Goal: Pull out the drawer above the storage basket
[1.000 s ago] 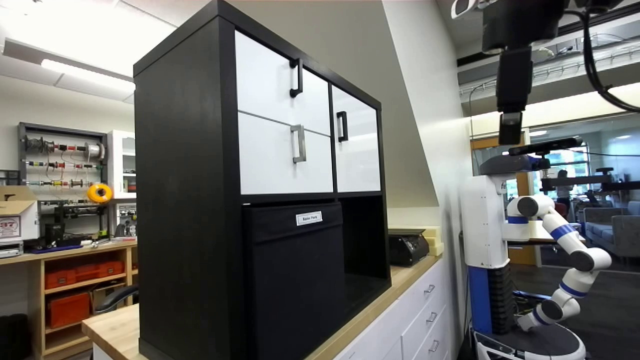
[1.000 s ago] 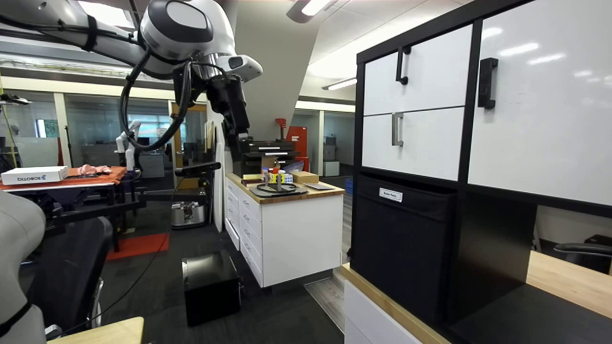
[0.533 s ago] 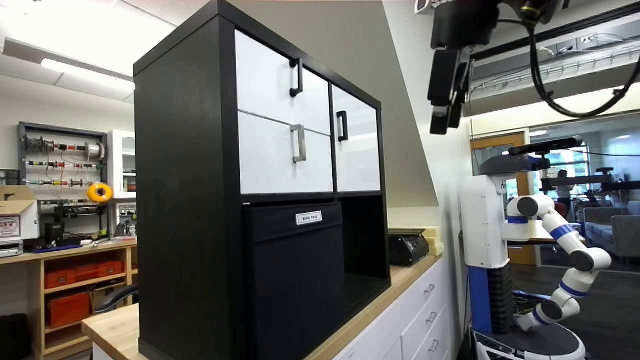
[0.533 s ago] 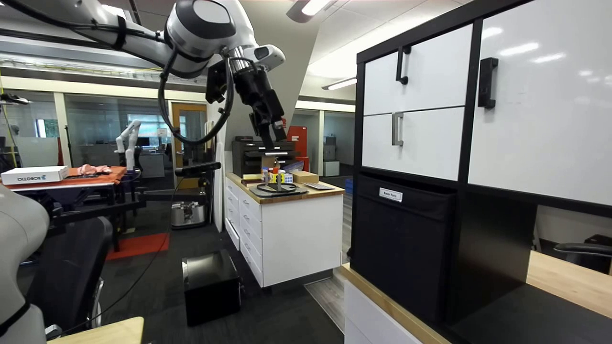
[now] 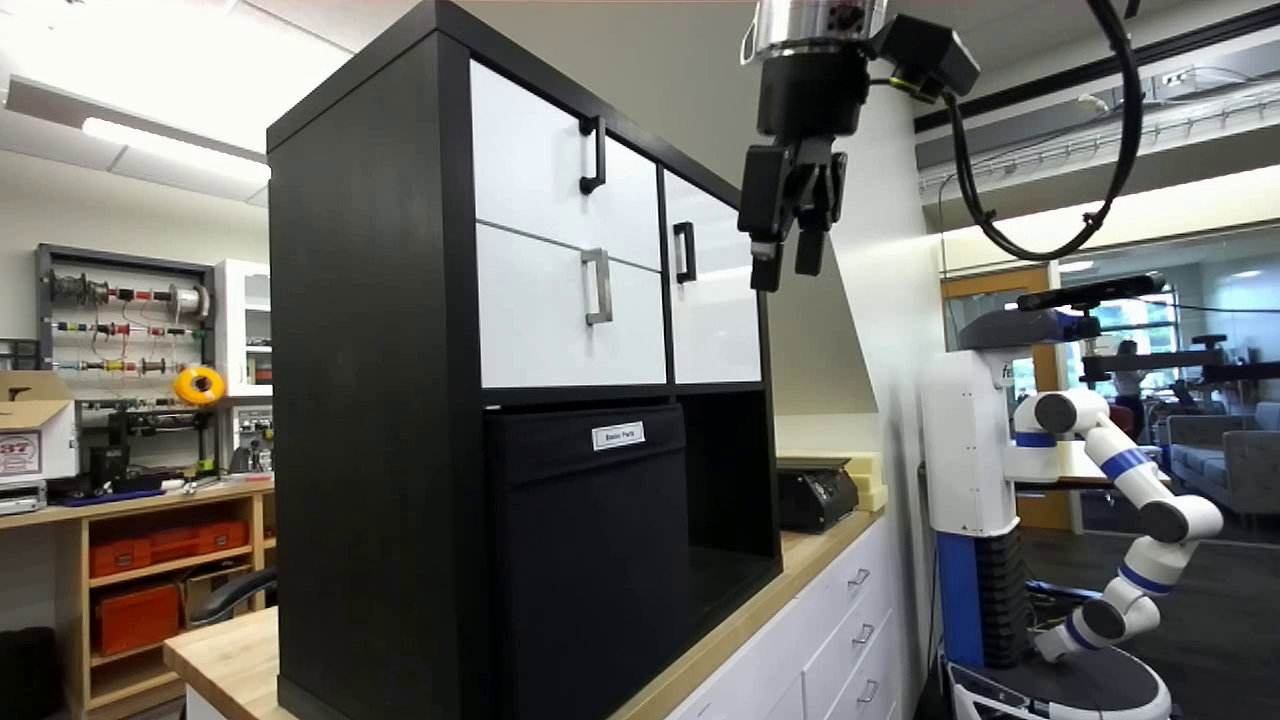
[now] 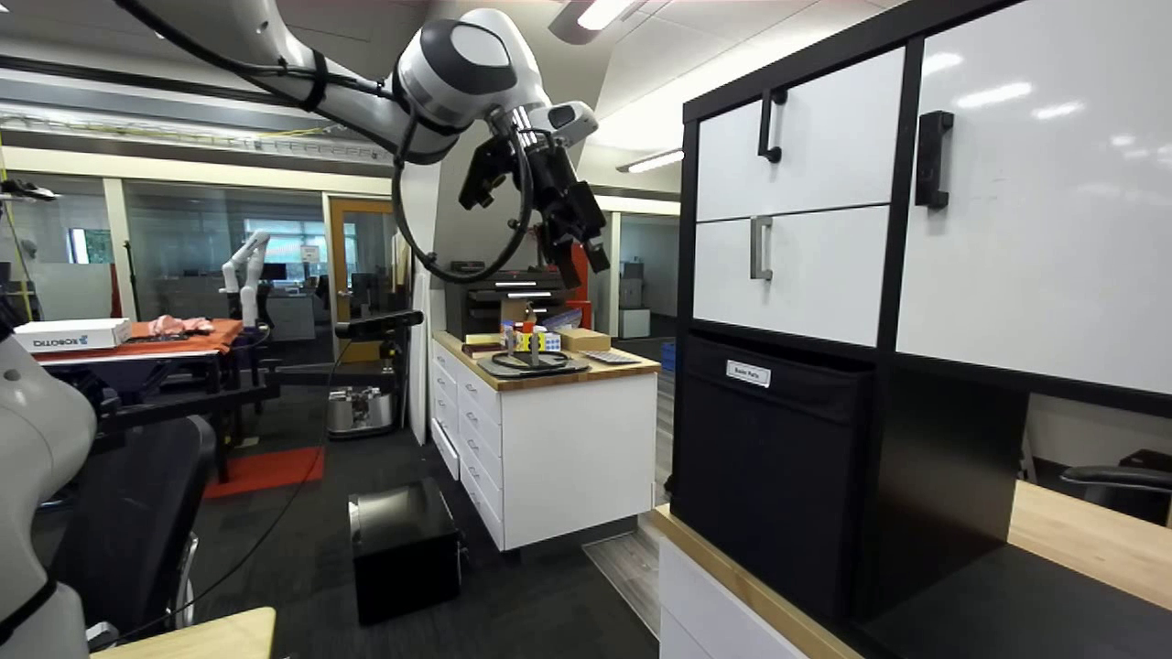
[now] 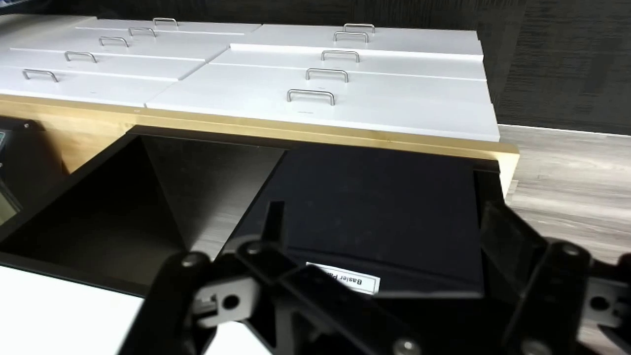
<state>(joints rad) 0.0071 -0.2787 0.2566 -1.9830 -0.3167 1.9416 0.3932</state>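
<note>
Drawer (image 6: pixel 810 273) well apart from claw (image 6: pixel 584 264)

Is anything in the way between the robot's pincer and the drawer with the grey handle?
Nothing I can see. In an exterior view, open air lies between the pincer and the drawer with its grey handle. The black handle on the next door sits off to the side.

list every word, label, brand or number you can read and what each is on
"Basler Parts": white label on the black bin
"ROBOTIQ": white box
"37": cardboard box, cut off by the picture's edge; smaller print there unreadable
"fe": white robot, further letters not visible
Blue-and-white packet: any print too small to read
</note>
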